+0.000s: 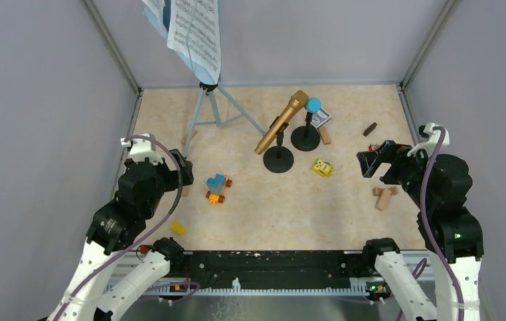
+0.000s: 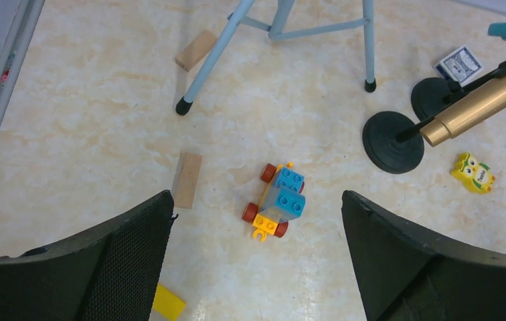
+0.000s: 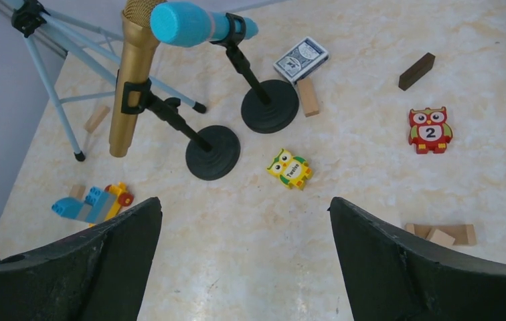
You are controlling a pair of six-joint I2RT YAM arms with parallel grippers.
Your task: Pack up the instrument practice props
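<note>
gold microphone clipped tilted in black holder, blue microphone just right of it, music rack to its left, left fingers and right fingers spread, empty

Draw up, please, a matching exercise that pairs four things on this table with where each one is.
Things
1. gold microphone
2. blue microphone
3. sheet-music pages
4. toy-block car

Places
A. on the tabletop, near a pale wooden block
B. clipped in the rear holder, by the card deck
C. up on the tripod stand
D. clipped in the front holder, by the yellow owl block

Pairs: 1-D, 2-B, 3-C, 4-A
</note>
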